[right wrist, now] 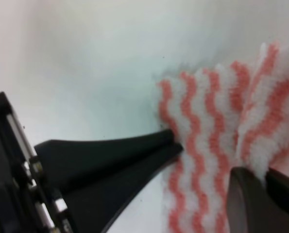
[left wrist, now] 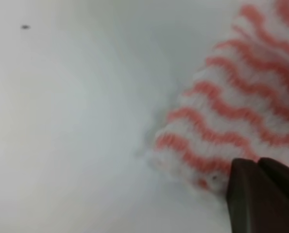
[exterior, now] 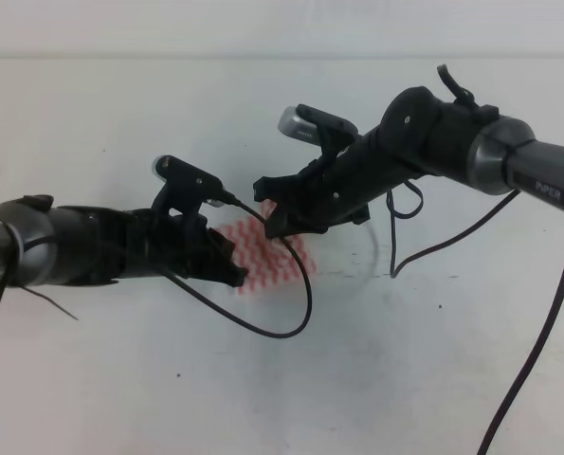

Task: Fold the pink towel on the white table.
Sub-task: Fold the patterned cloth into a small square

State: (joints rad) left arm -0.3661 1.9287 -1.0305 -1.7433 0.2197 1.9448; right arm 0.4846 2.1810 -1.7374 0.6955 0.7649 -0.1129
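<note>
Most of the pink towel is hidden in the high view. The two black arms lean over it, so only a small patch of red wavy stripes peeks out between them. It lies near the middle of the white table. A thin black cable loops in front of the towel and covers a bit more of it.

The left gripper reaches in from the left side, and its tip sits at the towel's left edge. In the left wrist view the picture is blurry. Only a dark corner of the fingers shows at the bottom right, with a thin line between two dark parts. They look pressed close together at the towel's edge, but whether cloth is pinched between them is too blurry to tell.

The right gripper comes in from the right and sits over the towel's top part. In the right wrist view the left gripper's two long black fingers lie almost flat against each other. Their tips meet right at the towel's edge, and they seem to be pinching it. The cloth is bunched up into a soft fold on the right. The right gripper's own dark fingers poke in at the bottom right corner, cut off by the picture's edge.

White letters on the right arm read "PIPER".

A few tiny dark specks dot the table.
</note>
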